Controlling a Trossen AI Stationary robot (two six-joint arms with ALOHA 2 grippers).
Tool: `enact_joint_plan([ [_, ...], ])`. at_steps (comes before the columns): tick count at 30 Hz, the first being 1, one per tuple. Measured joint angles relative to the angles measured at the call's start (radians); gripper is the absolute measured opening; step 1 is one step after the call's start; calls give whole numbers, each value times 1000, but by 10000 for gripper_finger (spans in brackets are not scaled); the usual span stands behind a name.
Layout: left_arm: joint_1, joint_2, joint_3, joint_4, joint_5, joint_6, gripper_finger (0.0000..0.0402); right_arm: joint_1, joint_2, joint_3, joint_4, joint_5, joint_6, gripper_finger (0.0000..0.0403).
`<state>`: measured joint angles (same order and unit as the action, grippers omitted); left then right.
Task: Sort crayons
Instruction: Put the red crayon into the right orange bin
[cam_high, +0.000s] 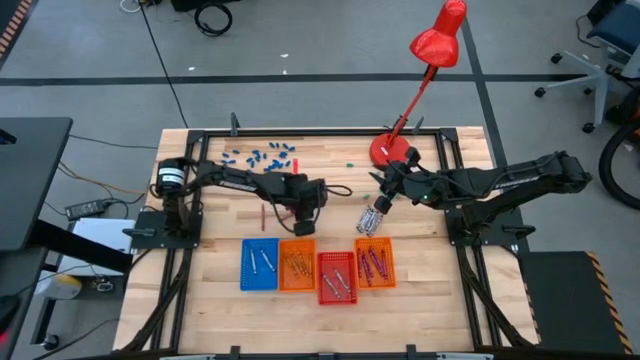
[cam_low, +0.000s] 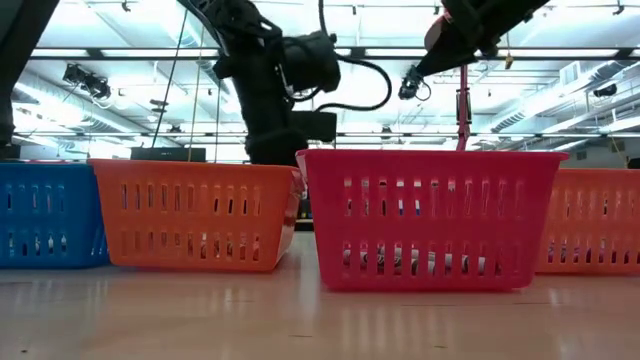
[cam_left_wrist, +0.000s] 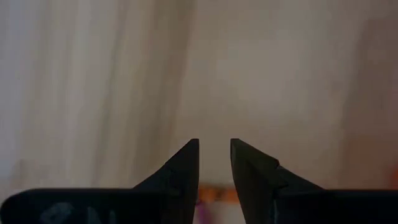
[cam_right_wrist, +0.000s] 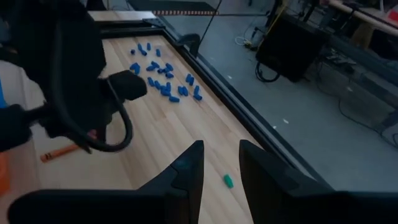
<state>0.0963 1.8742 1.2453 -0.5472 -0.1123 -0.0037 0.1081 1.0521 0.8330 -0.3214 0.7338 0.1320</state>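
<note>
While most crayons (cam_high: 372, 264) already lie in the four trays (cam_high: 337, 276), some stray crayons remain mid-tabletop beside the left pincer (cam_high: 303, 224), slightly parted; the right pincer (cam_high: 382, 167) is likewise parted, empty.

Light fell evenly from above across the table (cam_high: 420, 300) in the high view, bright and soft, with only faint shadows under both arms. The low view faced rows of ceiling lights (cam_low: 400, 92) that glared white, so the arms stood against them as near-black silhouettes, while the red basket (cam_low: 430, 215) and the orange basket (cam_low: 190, 215) glowed sharp and saturated. The tabletop closest to that lens was soft. In the left wrist view everything beyond the jaws was a pale, washed-out blur; only the dark jaw tips were crisp. In the right wrist view the table beyond the jaws was clear, the other arm (cam_right_wrist: 56, 68) close by dark and smeared, and straight edges bowed toward the corners.
</note>
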Motion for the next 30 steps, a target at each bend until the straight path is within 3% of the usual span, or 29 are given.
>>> enact_joint_plan([
  [9, 8, -55, -24, -98, -43, 67, 103, -6, 25, 0, 48, -2, -33, 106],
  [19, 30, -75, -69, -186, -42, 19, 103, -19, 26, 0, 62, -2, -46, 106],
  [30, 12, -74, -75, -178, 0, -46, 103, -19, 26, 0, 76, -3, -46, 106],
])
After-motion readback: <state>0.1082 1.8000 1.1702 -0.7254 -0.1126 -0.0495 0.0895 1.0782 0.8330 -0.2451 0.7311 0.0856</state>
